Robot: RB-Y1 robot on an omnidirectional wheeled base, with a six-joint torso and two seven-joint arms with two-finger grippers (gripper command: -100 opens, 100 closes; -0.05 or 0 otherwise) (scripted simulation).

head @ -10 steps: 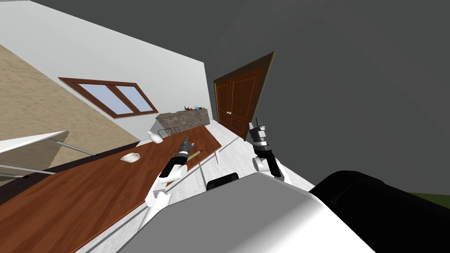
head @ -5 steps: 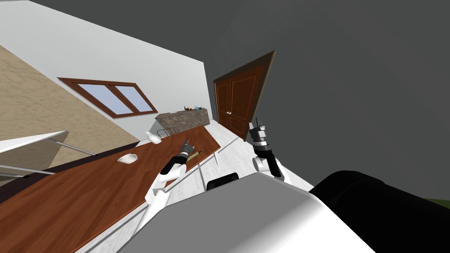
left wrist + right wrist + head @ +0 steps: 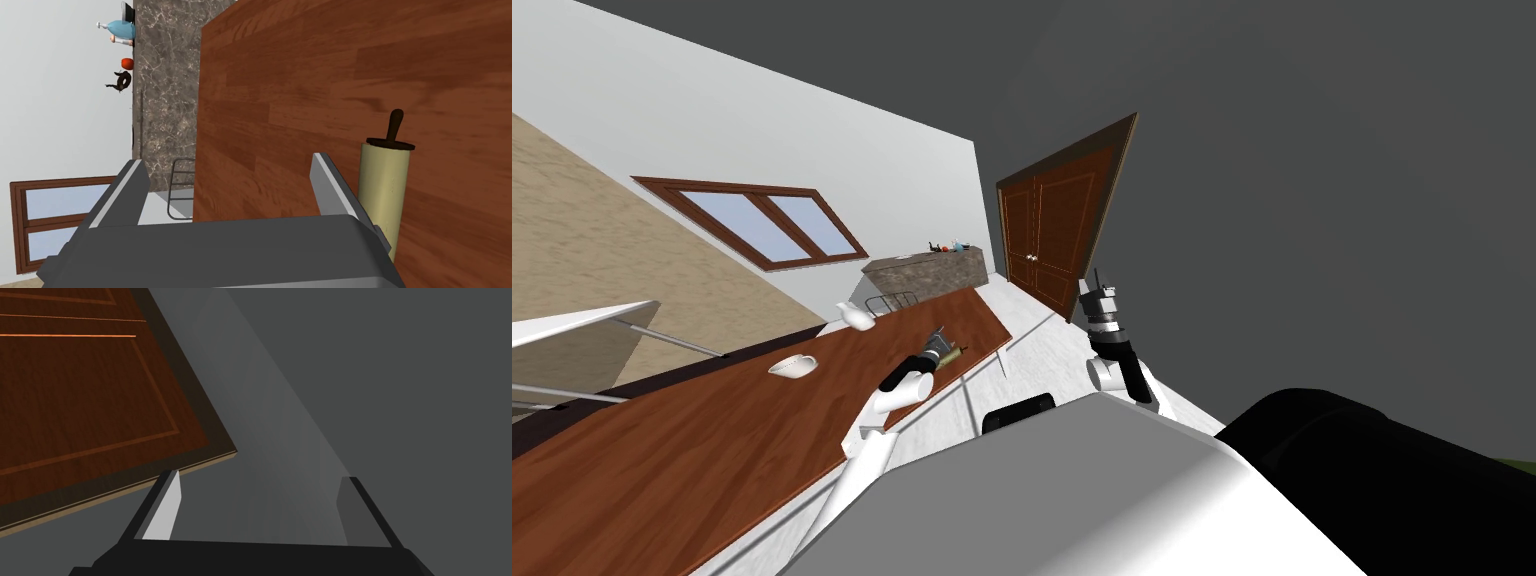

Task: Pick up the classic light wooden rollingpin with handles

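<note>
Pale tan with a dark brown handle at its far end, the rolling pin [image 3: 384, 195] lay flat on the reddish-brown wooden table [image 3: 300, 75], near the table's edge on your side. Your left gripper [image 3: 227, 165] was over the tabletop with its two grey fingers spread wide and nothing between them. The pin sat just beside one finger [image 3: 330, 185], outside the gap, with its barrel running roughly parallel to that finger and passing behind the gripper's dark body. Whether finger and barrel touched could not be told. Your right gripper [image 3: 260, 480] was held raised, well apart from the table, with its fingers likewise parted and empty. Farther along the table, to your left, stood a white bowl [image 3: 792, 367] and a white jug-like vessel [image 3: 854, 316]. Beyond the table's end was a grey marbled counter [image 3: 165, 100] bearing several small objects.
</note>
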